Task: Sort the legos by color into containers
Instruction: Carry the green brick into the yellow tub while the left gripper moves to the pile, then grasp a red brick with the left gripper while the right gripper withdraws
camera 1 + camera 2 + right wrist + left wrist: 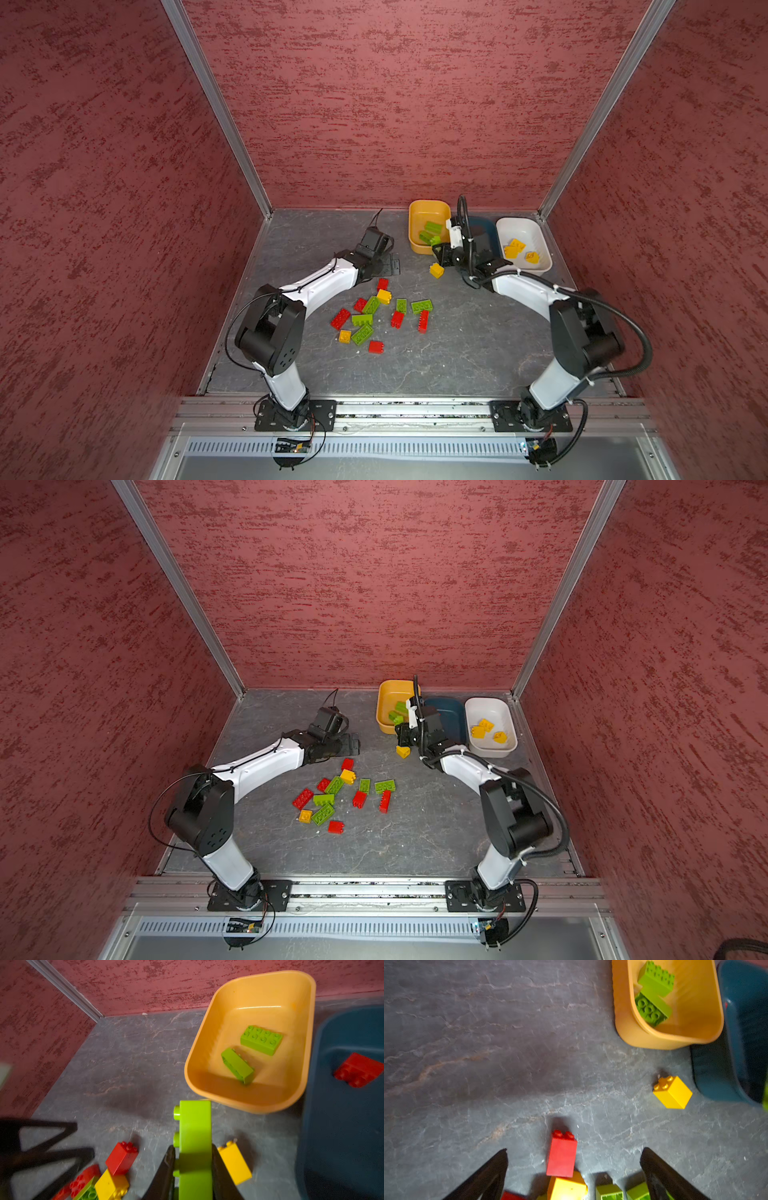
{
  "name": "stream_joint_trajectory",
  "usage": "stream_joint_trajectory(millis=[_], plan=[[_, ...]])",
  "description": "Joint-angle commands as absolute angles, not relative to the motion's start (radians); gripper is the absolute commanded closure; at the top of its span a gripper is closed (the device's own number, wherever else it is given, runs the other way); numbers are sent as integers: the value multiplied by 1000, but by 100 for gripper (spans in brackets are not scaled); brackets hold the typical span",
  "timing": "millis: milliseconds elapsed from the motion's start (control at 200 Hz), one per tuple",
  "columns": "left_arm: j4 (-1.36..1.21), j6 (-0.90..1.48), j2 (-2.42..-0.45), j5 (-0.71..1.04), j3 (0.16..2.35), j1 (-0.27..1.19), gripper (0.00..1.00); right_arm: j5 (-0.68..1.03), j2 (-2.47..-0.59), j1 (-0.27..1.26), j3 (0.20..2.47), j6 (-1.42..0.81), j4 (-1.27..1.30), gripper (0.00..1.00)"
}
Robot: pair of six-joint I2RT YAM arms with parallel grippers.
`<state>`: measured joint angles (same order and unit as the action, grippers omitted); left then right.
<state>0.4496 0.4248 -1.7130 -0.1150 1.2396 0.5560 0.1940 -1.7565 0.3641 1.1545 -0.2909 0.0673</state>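
**Clear the rim, then drop**

The right tool [193, 1153] pinches a green brick [195, 1124] just short of the orange tub [228, 1103] at the counter's [457, 353] far edge; carry it over the rim before releasing. The left tool [574, 1150] gapes wide, empty.

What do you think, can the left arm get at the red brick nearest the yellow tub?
Probably yes: the left gripper is open, the red brick stands just ahead of it, uncovered; only a yellow brick crowds one side.

Grey tabletop [457, 357], loose legos [362, 319], three containers [428, 212]
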Motion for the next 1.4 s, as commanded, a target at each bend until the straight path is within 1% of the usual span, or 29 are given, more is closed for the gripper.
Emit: stream_joint_trajectory(millis=[0,80,150,281,391,431,496,571,676,837,962,1072,1117,1172,1217,1257,1272,1282,1297,1398], plan=[[576,455,-1672,-170,1230,632,0,204,-1893,333,1326,-277,-13,80],[664,489,-1669,-220,1236,688,0,161,-1993,325,1466,-251,-87,80],[716,501,-1659,-214,1227,724,0,141,-2079,315,1590,-253,-132,79],[744,480,-1643,-72,1191,762,5,170,-2264,303,1831,-275,-182,78],[770,476,-1658,11,1173,793,12,181,-2418,301,2059,-273,-230,76],[784,478,-1671,19,1171,803,15,193,-2471,302,2154,-276,-269,73],[811,485,-1690,3,1173,817,18,220,-2527,302,2273,-299,-319,62],[820,491,-1708,-12,1172,824,21,256,-2525,301,2300,-325,-322,54],[806,497,-1734,-19,1174,825,25,286,-2439,303,2195,-332,-275,45],[768,504,-1775,-26,1173,831,29,359,-2208,304,1874,-293,-134,38],[752,493,-1819,-29,1182,837,33,359,-2014,303,1620,-284,-51,31],[749,479,-1846,-49,1191,838,37,309,-1835,304,1379,-313,51,25],[746,478,-1850,-48,1192,839,38,283,-1769,303,1288,-334,88,21],[740,476,-1853,-49,1190,840,39,254,-1688,302,1179,-363,140,19],[731,473,-1851,-55,1185,842,39,234,-1625,302,1092,-393,191,14],[723,470,-1853,-59,1182,843,39,221,-1574,302,1021,-413,231,12],[720,469,-1855,-62,1181,844,40,217,-1553,302,1000,-421,244,10],[720,468,-1856,-65,1181,843,40,211,-1543,302,982,-426,253,4],[719,468,-1857,-67,1183,843,40,204,-1525,302,962,-432,261,2],[727,456,-1882,-78,1198,842,43,103,-1410,302,838,-491,288,1]])
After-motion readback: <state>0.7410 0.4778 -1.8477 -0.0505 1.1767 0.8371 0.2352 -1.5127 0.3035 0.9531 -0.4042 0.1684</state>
